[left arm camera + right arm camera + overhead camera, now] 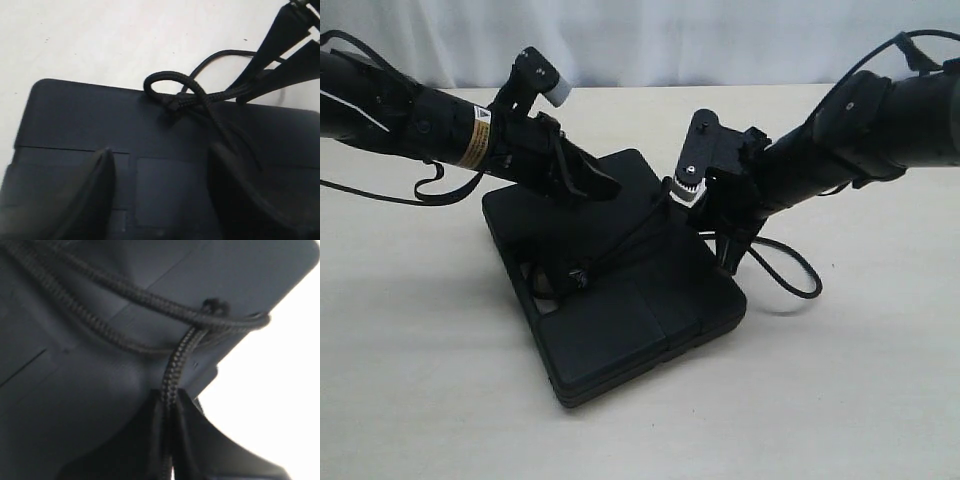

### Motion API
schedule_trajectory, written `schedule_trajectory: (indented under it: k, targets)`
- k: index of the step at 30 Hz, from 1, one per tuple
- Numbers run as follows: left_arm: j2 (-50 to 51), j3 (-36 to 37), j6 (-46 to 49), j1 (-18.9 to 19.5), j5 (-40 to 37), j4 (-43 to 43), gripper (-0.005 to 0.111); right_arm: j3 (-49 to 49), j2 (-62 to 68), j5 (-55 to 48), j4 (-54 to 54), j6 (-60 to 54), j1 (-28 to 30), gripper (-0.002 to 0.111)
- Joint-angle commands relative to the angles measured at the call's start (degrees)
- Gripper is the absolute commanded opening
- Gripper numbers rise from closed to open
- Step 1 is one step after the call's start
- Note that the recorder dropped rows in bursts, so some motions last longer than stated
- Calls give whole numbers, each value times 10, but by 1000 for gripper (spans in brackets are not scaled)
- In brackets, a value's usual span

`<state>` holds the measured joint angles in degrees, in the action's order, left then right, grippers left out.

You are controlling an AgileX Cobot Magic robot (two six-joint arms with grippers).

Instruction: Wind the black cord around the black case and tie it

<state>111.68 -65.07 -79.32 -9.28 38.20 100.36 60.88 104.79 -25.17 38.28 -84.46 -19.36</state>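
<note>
One loose knot [175,102] is seen; with the cord [180,355] pinched by the right claw [169,405] and the left claw [162,150] spread, it could be dragged off the case [75,115].

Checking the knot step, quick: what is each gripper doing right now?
Left gripper: open, over the black case.
Right gripper: closed on the black cord.

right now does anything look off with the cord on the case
Nothing damaged, but the black cord is not snug: beside a small knot at the edge of the black case, a slack loop sticks out past it. The right gripper pinches one strand.
</note>
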Motion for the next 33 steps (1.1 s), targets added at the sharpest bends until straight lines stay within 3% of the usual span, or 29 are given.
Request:
schedule_trajectory:
  k: [1, 10, 19, 27, 33]
  targets:
    - [-1, -3, 71, -1, -21, -4, 52, 26, 11, -4, 18, 1, -1, 4]
    - [-1, -3, 346, -3, 16, -4, 52, 28, 18, -22, 18, 1, -1, 4]
    - [26, -3, 437, -45, 9, -4, 52, 28, 18, -30, 18, 1, -15, 4]
    - [36, -6, 439, -82, -95, -4, 52, 28, 18, -17, 13, 25, -15, 4]
    - [44, -45, 435, -82, -104, -4, 52, 28, 20, -20, 13, 23, -15, 4]
